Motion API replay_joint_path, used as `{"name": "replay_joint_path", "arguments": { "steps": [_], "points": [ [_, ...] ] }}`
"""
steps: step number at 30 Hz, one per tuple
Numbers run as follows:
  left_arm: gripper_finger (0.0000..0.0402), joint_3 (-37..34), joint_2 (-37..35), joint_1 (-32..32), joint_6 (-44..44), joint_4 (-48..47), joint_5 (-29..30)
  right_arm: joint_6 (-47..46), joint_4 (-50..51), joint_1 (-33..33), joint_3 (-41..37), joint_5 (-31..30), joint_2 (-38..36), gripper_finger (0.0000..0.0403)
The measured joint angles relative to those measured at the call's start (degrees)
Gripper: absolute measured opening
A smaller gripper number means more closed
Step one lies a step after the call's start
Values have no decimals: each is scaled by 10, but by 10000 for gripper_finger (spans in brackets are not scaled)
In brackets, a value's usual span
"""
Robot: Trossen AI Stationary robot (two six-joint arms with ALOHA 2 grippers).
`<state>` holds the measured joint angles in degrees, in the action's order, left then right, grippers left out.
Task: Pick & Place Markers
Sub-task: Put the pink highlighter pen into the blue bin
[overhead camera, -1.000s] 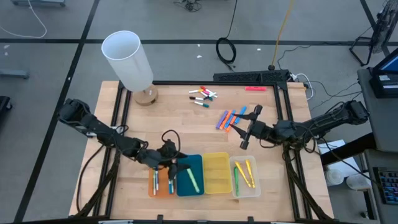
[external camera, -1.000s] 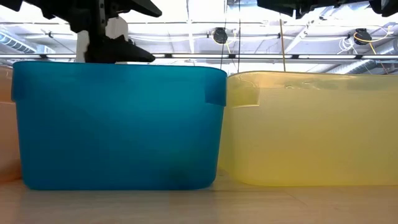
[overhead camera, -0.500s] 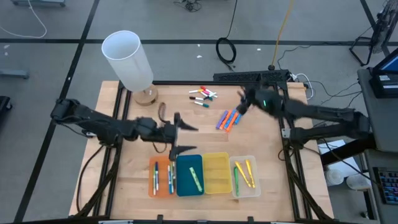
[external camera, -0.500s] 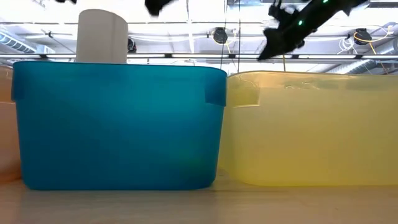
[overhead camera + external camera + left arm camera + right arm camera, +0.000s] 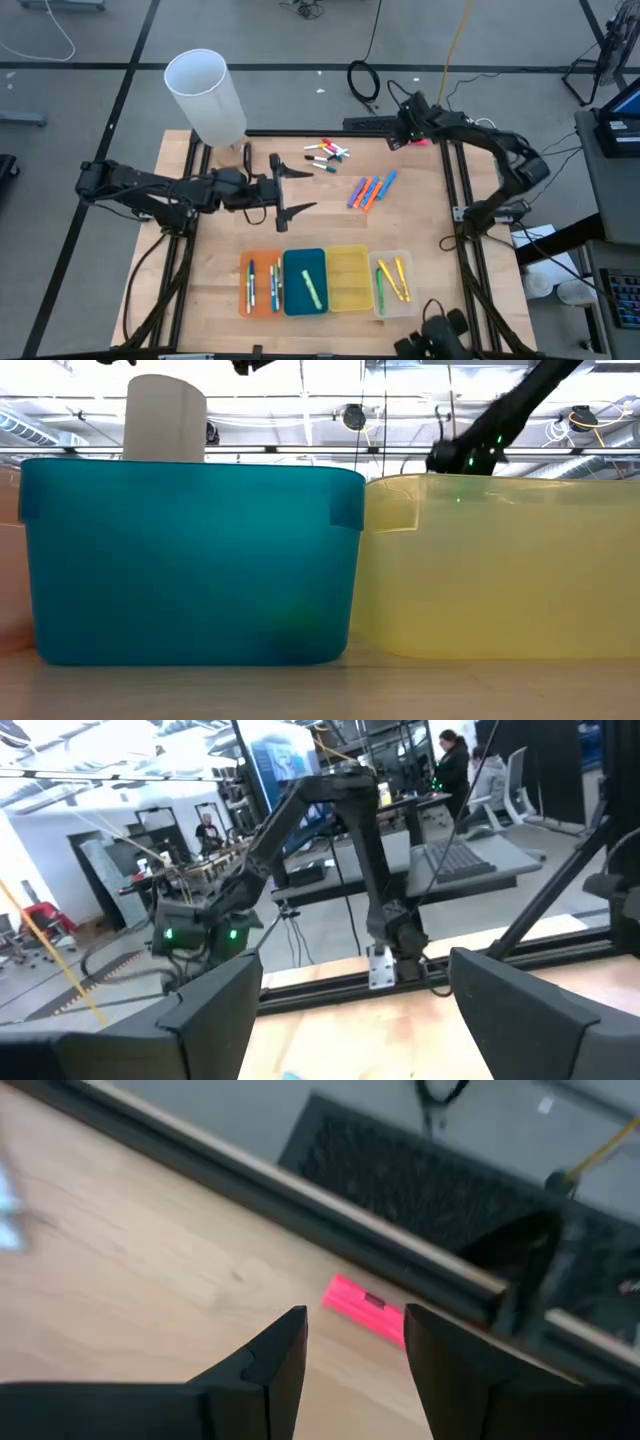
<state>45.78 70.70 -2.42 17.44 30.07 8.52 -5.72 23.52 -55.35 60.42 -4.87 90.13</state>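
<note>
White cylinder (image 5: 207, 95) at table's far-left corner, beside left gripper (image 5: 291, 186).

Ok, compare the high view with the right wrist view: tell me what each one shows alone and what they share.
Only the high view: the four trays, e.g. the blue tray, the loose markers, the white tube and the open left hand. Only the right wrist view: the gap between the right hand fingers, which stand apart. Both: the pink marker at the table's far edge.
</note>
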Motion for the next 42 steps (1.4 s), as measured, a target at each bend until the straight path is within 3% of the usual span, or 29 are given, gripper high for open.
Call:
{"name": "replay_joint_path", "arguments": {
  "steps": [8, 14, 22, 33, 38, 42],
  "points": [
    [326, 0, 0, 12, 1, -14, 0, 0, -1, -25, 0, 0, 77, 155],
    [326, 0, 0, 12, -13, -20, 0, 61, -14, -26, 0, -74, 91, 155],
    [326, 0, 0, 10, -48, -30, -2, 200, 8, -44, 0, -41, 92, 155],
    [326, 0, 0, 4, -79, -36, -28, 313, 56, -61, -24, -27, 92, 155],
    [326, 0, 0, 4, -79, -49, -31, 300, 95, -61, -26, -4, 92, 150],
    [326, 0, 0, 4, -79, -52, -31, 252, 109, -56, -30, 5, 92, 108]
  ]
}}
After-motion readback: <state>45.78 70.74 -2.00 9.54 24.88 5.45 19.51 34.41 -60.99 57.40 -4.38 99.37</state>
